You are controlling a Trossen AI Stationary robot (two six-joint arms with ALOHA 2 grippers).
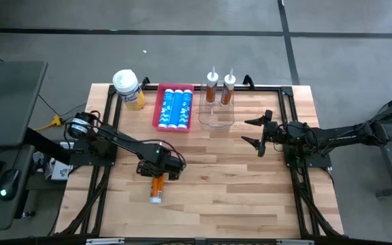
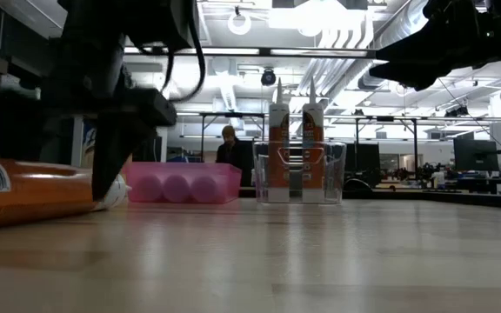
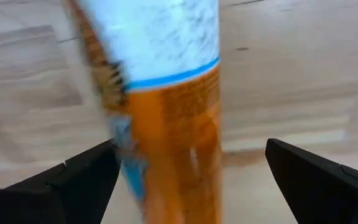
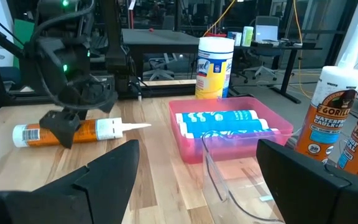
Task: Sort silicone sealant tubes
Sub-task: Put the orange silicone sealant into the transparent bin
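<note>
High view has the left gripper (image 1: 158, 171) down over the middle of the table, slightly toward 7 o'clock from center, sitting right on top of the orange tube (image 1: 156, 187) that lies flat on the wood with its base end pointing to 6 o'clock. In the left wrist view that orange tube (image 3: 166, 124) runs between the 2 dark fingers (image 3: 73, 180), which are spread either side of it with a gap showing on both sides, so not pinching it as far as I can see. In the right wrist view its white nozzle (image 4: 132, 127) sticks out past the left gripper (image 4: 73, 121). The right gripper (image 1: 259, 133) hangs at about 3 o'clock from table center, fingers spread wide and holding nothing, pointing toward the bins. Up at 12 o'clock sits the pink tray (image 1: 160, 109) with 3 blue tubes (image 1: 176, 107) lying side by side in it. Just beside it, on its 3 o'clock side, is the clear bin (image 1: 216, 117) with 2 orange tubes (image 1: 220, 87) standing upright, nozzles up. At about 11 o'clock, near the pink tray, there's a yellow jar (image 1: 129, 90) with a white lid. The low view also shows a person (image 2: 229, 146) way back in the room beyond the table (image 1: 237, 190).
</note>
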